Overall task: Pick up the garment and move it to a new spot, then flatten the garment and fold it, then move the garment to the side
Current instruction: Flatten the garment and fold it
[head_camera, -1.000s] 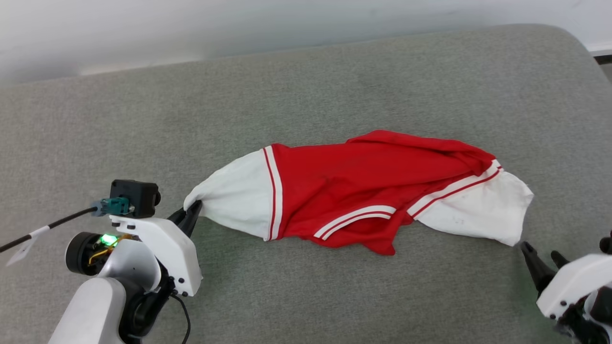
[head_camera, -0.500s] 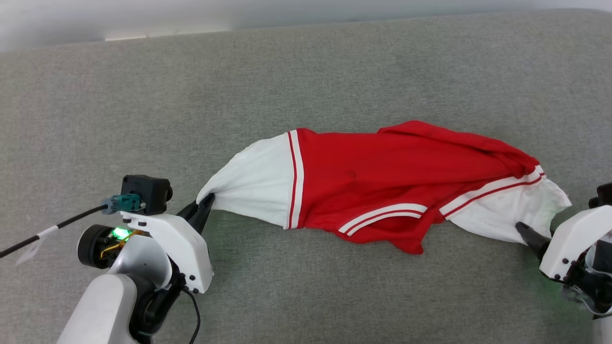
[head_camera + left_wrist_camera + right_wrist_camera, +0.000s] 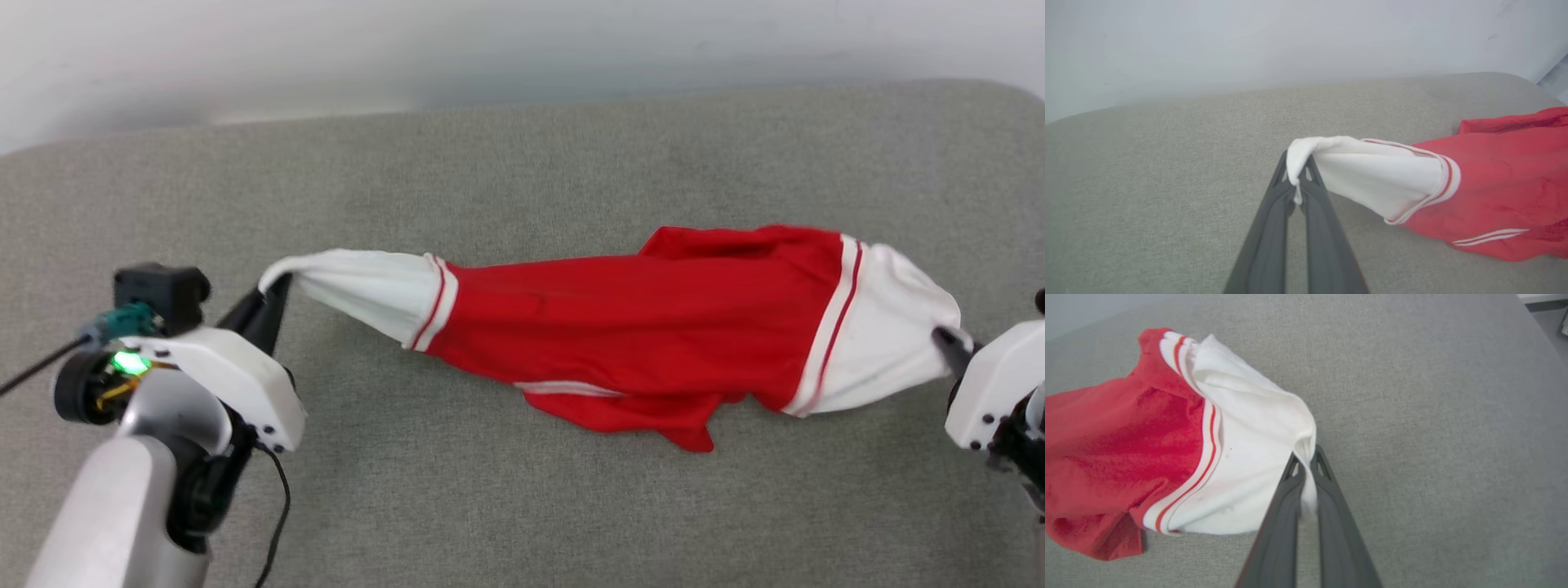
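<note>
Firmly closed, the left claw (image 3: 273, 286) sits at the middle left of the head view. Its two long dark fingers pinch the bunched end of one white sleeve (image 3: 367, 286). In the left wrist view the same claw (image 3: 1296, 179) shows the two fingers pressed together, with white cloth folded over their tips. The right claw (image 3: 947, 339), at the right edge of the head view, is likewise clamped shut on the cuff of the second white sleeve (image 3: 890, 343). In the right wrist view this claw (image 3: 1304, 457) has a strip of white fabric caught between its two fingers.

Between the two claws stretches the one garment (image 3: 637, 327), a red thin-fabric jersey shirt with red-and-white stripe trim where each sleeve joins the body. It runs across the middle of the head view from left to right, the sleeve ends lifted and a red flap sagging at the lower centre. It lies on a grey cloth-covered desk (image 3: 522, 163) with rounded corners. A pale wall (image 3: 490, 49) runs along the top of the frame. One green light (image 3: 126, 362) glows on the left wrist, and one black cable (image 3: 277, 506) hangs beside that arm.
</note>
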